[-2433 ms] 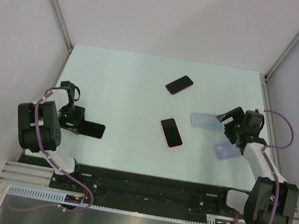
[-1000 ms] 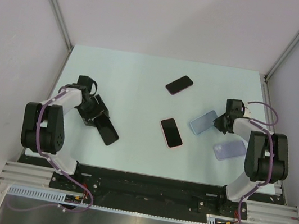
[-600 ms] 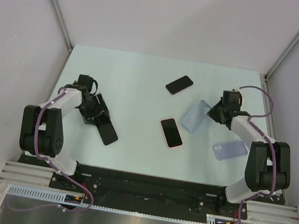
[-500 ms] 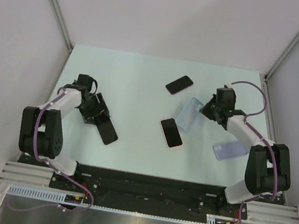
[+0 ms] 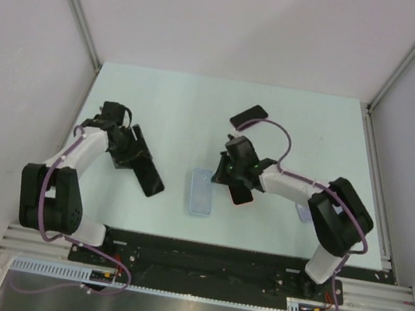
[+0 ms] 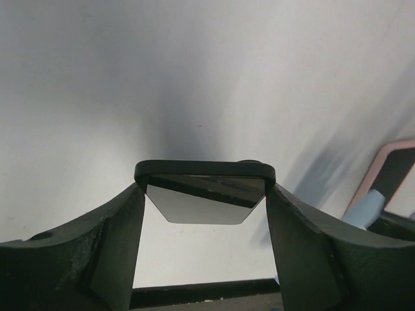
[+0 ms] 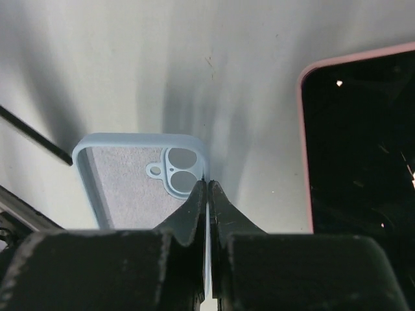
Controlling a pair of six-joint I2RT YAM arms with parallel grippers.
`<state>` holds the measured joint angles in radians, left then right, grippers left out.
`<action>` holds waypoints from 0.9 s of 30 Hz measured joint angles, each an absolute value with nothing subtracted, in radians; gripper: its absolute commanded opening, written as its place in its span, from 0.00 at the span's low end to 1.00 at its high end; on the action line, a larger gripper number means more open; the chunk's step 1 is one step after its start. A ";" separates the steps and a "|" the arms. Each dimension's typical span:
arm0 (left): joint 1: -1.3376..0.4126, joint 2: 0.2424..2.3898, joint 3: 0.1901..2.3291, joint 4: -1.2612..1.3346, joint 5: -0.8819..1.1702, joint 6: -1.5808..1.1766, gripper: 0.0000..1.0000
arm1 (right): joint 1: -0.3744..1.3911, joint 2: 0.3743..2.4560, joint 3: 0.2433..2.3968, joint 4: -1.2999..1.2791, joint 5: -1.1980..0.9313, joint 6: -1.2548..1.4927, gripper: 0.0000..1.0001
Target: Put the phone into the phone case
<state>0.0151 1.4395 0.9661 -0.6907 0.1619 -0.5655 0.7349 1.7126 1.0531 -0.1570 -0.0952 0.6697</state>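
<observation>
In the left wrist view a black phone (image 6: 204,194) with a glossy screen is clamped by its long sides between my left fingers (image 6: 110,246). The top view shows my left gripper (image 5: 137,159) holding this phone (image 5: 149,176) over the table's left side. A light blue phone case (image 5: 202,192) lies open side up near the front centre. My right gripper (image 7: 207,189) is shut on the case's side wall next to the camera cut-out (image 7: 178,175). In the top view that gripper (image 5: 218,179) is at the case's right edge.
A pink-rimmed phone (image 5: 242,195) lies just right of the case, partly under my right arm, and fills the right of the right wrist view (image 7: 363,142). Another black phone (image 5: 249,117) lies further back. A lilac case (image 5: 299,212) shows behind the right arm.
My right gripper has carried the blue case from the right side across the pink phone to the front centre. The left arm with the black phone has risen and moved sideways.
</observation>
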 measured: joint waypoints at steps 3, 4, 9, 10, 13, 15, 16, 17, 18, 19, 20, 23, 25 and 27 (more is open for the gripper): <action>0.015 1.435 0.948 -0.678 0.212 -0.551 0.16 | 0.770 1.775 1.069 -0.158 -0.091 0.676 0.00; 0.014 1.435 0.942 -0.675 0.224 -0.548 0.16 | 0.775 1.789 1.073 -0.159 -0.088 0.677 0.00; 0.014 1.435 0.925 -0.674 0.276 -0.530 0.14 | 0.792 1.843 1.118 -0.170 -0.084 0.673 0.21; 0.013 1.435 0.924 -0.674 0.286 -0.527 0.14 | 0.793 1.843 1.123 -0.174 -0.084 0.673 0.29; 0.002 1.432 0.917 -0.667 0.299 -0.521 0.15 | 0.792 1.841 1.143 -0.174 -0.085 0.657 0.44; -0.010 1.430 0.906 -0.664 0.325 -0.514 0.15 | 0.792 1.832 1.145 -0.174 -0.094 0.647 0.47; -0.013 1.430 0.904 -0.664 0.332 -0.514 0.14 | 0.791 1.825 1.145 -0.173 -0.105 0.641 0.48; -0.015 1.430 0.900 -0.663 0.345 -0.513 0.14 | 0.790 1.819 1.145 -0.167 -0.120 0.634 0.48; -0.016 1.430 0.897 -0.664 0.364 -0.512 0.15 | 0.789 1.812 1.145 -0.155 -0.147 0.628 0.48; -0.017 1.430 0.896 -0.664 0.381 -0.511 0.15 | 0.789 1.806 1.145 -0.136 -0.179 0.622 0.48; -0.018 1.430 0.896 -0.664 0.395 -0.511 0.15 | 0.789 1.803 1.145 -0.111 -0.213 0.619 0.48; -0.022 1.428 0.896 -0.661 0.427 -0.505 0.15 | 0.794 1.803 1.145 -0.026 -0.326 0.617 0.49; -0.024 1.426 0.896 -0.661 0.450 -0.502 0.15 | 0.805 1.804 1.145 0.038 -0.400 0.620 0.50; -0.028 1.426 0.896 -0.659 0.476 -0.496 0.15 | 0.823 1.807 1.145 0.102 -0.456 0.626 0.52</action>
<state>-0.0280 1.4258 0.8955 -0.6590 0.4755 -0.4961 0.8234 1.8072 1.1454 0.1024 -0.4564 0.6258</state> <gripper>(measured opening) 0.733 0.499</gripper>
